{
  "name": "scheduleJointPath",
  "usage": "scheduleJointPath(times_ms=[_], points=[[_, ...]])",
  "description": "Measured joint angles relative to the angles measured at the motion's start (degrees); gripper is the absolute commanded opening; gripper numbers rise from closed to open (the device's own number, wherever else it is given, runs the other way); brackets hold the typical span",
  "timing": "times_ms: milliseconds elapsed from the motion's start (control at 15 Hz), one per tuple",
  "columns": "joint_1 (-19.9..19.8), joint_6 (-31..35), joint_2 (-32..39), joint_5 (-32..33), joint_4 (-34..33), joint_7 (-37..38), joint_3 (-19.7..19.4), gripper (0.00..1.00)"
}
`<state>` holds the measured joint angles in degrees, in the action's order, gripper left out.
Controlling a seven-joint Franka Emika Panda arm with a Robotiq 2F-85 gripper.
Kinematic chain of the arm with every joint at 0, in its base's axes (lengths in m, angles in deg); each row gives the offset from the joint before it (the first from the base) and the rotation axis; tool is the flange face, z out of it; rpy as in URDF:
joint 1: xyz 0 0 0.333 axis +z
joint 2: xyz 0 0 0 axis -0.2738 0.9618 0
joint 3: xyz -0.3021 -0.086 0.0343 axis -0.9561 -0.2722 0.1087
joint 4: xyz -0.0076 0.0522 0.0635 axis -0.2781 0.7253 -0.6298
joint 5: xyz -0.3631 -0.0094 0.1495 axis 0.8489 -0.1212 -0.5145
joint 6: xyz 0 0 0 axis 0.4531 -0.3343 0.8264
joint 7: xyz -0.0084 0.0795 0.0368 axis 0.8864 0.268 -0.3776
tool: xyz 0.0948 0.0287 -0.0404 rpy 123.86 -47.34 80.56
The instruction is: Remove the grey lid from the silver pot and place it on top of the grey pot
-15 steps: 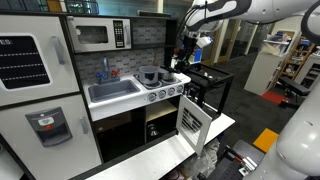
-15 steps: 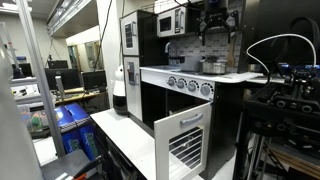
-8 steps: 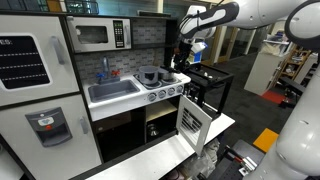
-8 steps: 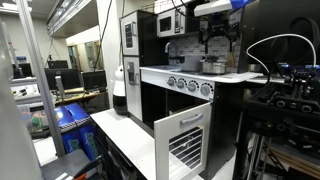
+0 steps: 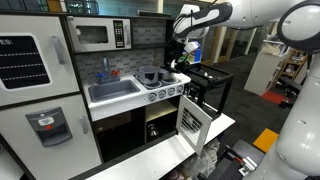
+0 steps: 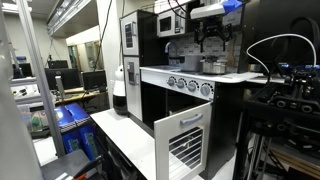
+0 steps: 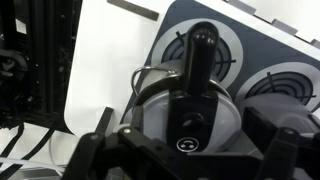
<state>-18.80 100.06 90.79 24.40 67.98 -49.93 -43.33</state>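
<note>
The silver pot [image 7: 150,95] stands on the stove with the grey lid [image 7: 222,118] on it. A black bar handle [image 7: 190,110] crosses the lid, and the pot's thin wire handle [image 7: 200,45] loops at its side. My gripper [image 7: 186,140] hangs straight above the lid, open, with one finger [image 7: 100,128] on each side and nothing between them. In both exterior views the gripper [image 5: 180,52] [image 6: 212,38] is a little above the silver pot [image 6: 212,67]. A dark grey pot [image 5: 150,75] sits nearer the sink on the stove.
The toy kitchen has a sink [image 5: 112,90] with a faucet, a microwave [image 5: 95,35] above, and an oven door [image 5: 192,120] hanging open in front. Round burners [image 7: 292,85] lie beside the pot. A white counter [image 7: 100,60] borders the stove.
The arm has swung sideways toward the stove and now sits over the silver pot. The jaws have stayed open.
</note>
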Motion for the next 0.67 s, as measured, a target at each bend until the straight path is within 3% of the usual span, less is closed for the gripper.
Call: scheduleJointPath(times_ms=[667], points=[[-0.01, -0.03, 1.42, 0.04, -0.59, 0.19, 0.25, 1.0]])
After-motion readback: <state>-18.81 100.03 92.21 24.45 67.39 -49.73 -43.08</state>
